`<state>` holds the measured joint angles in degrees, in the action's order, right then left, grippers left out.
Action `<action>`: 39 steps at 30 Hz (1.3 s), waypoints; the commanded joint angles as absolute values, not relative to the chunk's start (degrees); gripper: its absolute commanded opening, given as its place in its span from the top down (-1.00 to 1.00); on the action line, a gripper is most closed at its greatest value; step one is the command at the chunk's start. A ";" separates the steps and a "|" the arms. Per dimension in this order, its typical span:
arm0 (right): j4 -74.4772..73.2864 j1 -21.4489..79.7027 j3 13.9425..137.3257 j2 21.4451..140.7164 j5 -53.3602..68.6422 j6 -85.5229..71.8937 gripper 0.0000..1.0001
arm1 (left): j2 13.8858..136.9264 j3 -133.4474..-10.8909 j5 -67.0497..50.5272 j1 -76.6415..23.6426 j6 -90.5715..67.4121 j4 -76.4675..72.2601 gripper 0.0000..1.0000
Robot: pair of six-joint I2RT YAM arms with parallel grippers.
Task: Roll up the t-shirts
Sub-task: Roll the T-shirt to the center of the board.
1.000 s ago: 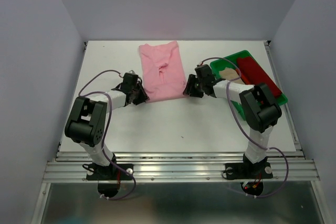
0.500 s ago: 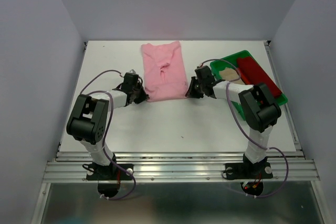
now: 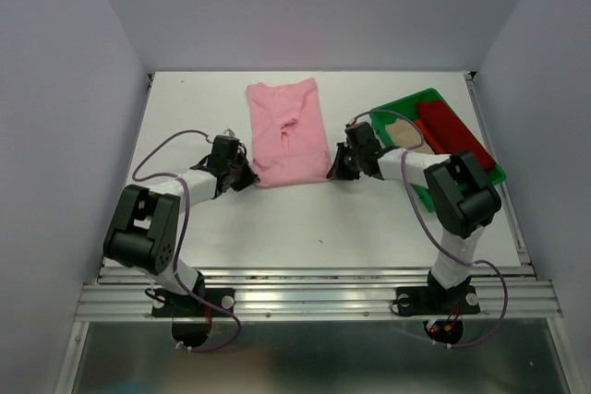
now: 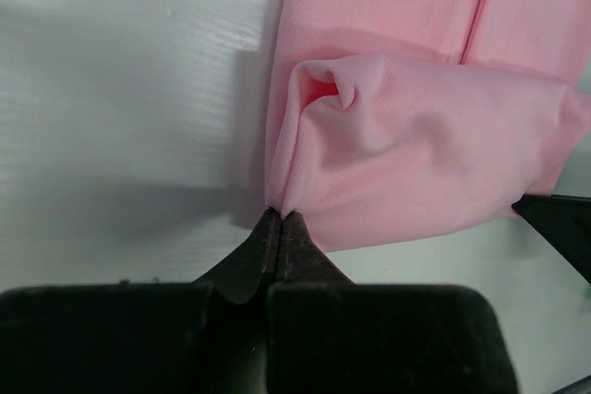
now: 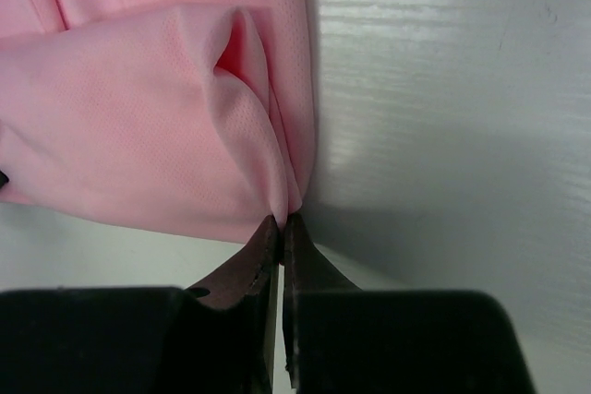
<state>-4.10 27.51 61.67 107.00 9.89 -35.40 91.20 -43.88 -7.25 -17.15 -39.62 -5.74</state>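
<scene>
A light pink t-shirt (image 3: 286, 131) lies folded lengthwise on the white table, its near hem toward the arms. My left gripper (image 3: 251, 171) is shut on the hem's left corner; in the left wrist view the pink t-shirt (image 4: 406, 145) puckers up from the pinching left gripper (image 4: 279, 214). At the hem's right corner my right gripper (image 3: 332, 169) is shut on the cloth, and the pink t-shirt (image 5: 157, 136) bunches above the right gripper (image 5: 282, 219) in its wrist view. A dark red t-shirt (image 3: 452, 131) and a beige one (image 3: 404, 132) lie in the tray.
A green plastic tray (image 3: 414, 101) sits at the right side of the table, just behind my right arm. Grey walls enclose the table on three sides, and a metal rail runs along the near edge.
Both grippers have closed on the pink t-shirt's near corners. The hem's corners are now pinched and lifted slightly into folds, and both arms have shifted a little.
</scene>
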 commanded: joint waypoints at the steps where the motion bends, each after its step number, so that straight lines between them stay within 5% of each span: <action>1: -5.27 29.61 59.68 103.37 11.69 -32.79 0.99 | 83.69 -39.73 -6.42 -17.23 -39.64 -2.82 1.00; 13: -5.89 34.45 49.40 94.84 11.34 -36.30 0.97 | 68.39 -25.76 -7.38 -19.51 -42.89 2.90 1.00; 20: -10.63 34.45 53.42 92.03 4.58 -34.02 0.27 | 68.02 -26.28 -7.47 -19.78 -42.45 3.52 1.00; 25: -12.57 34.45 60.19 91.40 -2.00 -32.35 0.13 | 67.86 -26.19 -7.56 -19.78 -42.28 3.52 1.00; 28: -12.57 34.45 67.39 94.38 -1.32 -31.99 0.16 | 67.33 -25.84 -7.56 -19.78 -42.45 3.52 1.00; 35: -9.67 34.45 87.75 110.02 5.88 -31.29 0.74 | 67.94 -25.84 -7.65 -19.86 -42.19 2.99 1.00; 39: -9.67 34.45 99.27 121.87 9.05 -31.55 0.78 | 68.47 -26.10 -7.82 -19.78 -41.92 2.90 1.00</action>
